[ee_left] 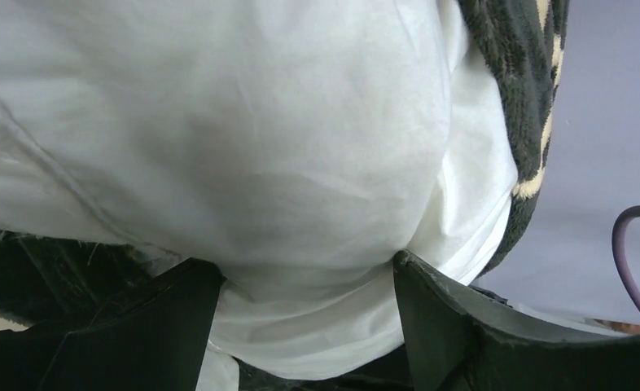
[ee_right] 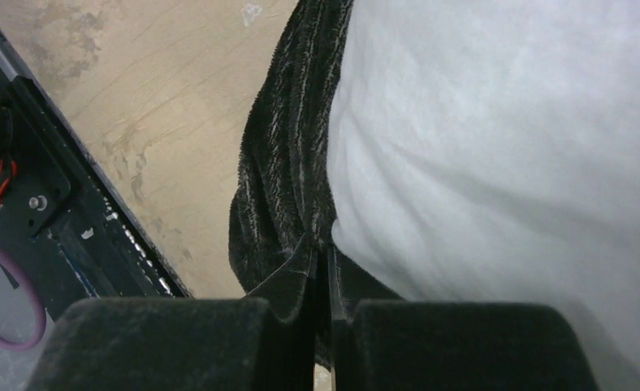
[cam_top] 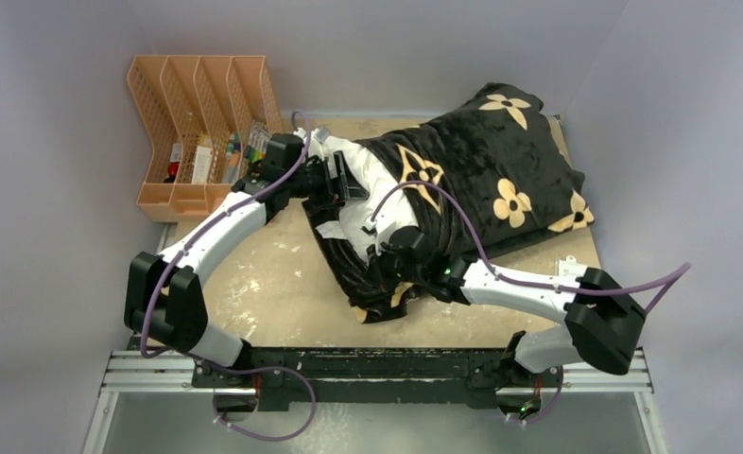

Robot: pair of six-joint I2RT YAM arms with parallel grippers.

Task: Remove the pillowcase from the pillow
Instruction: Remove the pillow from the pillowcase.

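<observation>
The black plush pillowcase (cam_top: 481, 161) with tan flower and star motifs lies at the table's centre-right. It covers most of the white pillow (cam_top: 366, 184), whose bare left end sticks out of the open end. My left gripper (cam_top: 349, 184) grips that bare end; in the left wrist view its jaws squeeze a thick bulge of the pillow (ee_left: 243, 138), with the pillowcase (ee_left: 528, 81) at the upper right. My right gripper (cam_top: 387, 257) is shut on the pillowcase's bunched near edge (ee_right: 280, 179), beside the pillow (ee_right: 504, 147).
An orange slotted file organizer (cam_top: 202, 123) holding small items stands at the back left, close to the left arm. The tan table top (cam_top: 264, 274) is bare at the front left. A black rail (cam_top: 377, 364) runs along the near edge. Grey walls surround the table.
</observation>
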